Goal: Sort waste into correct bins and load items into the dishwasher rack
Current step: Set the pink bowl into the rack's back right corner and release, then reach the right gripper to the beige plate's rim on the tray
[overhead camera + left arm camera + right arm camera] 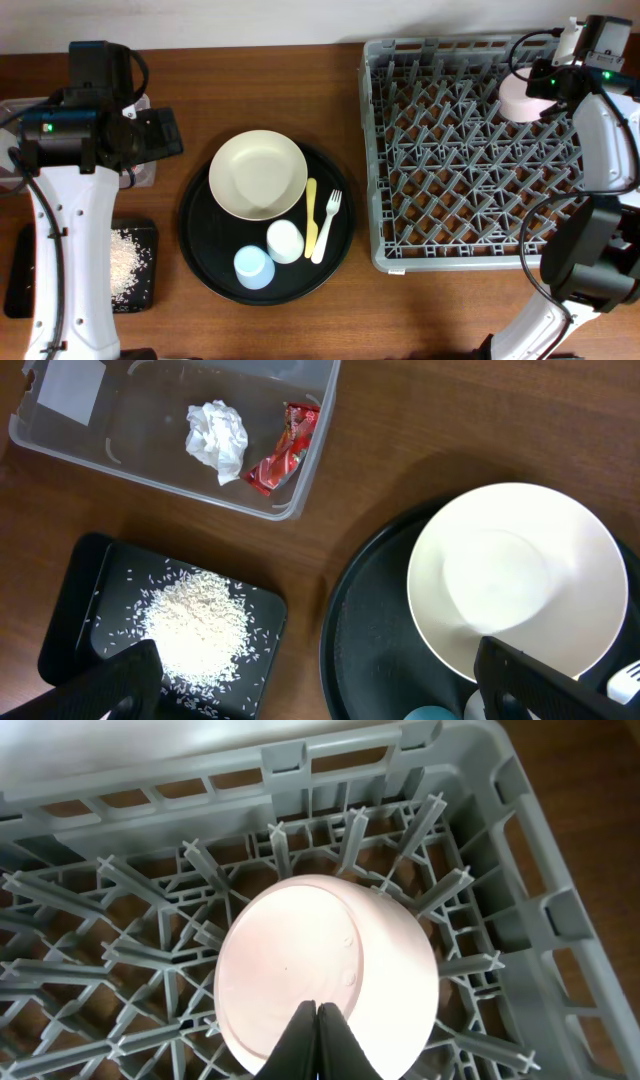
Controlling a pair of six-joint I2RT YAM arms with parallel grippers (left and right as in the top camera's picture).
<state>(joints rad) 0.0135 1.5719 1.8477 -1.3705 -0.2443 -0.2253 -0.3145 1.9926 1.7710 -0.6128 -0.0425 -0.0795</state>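
A small pinkish bowl (520, 98) (320, 950) lies among the pegs in the far right corner of the grey dishwasher rack (450, 150) (400, 745). My right gripper (318, 1008) (548, 80) is shut, fingertips together just over the bowl. My left gripper (320, 695) (160, 135) is open and empty, high over the table's left side. The clear tub (300, 490) holds the white tissue ball (217, 438) and red wrapper (285, 450). The shallow black tray (140, 235) (85, 575) holds the rice grains (122, 262) (195, 625).
A large round black tray (200, 240) (370, 630) in the middle carries the cream plate (258, 173) (515, 575), white cup (284, 241), light blue cup (254, 267), yellow knife (311, 215) and white fork (327, 225).
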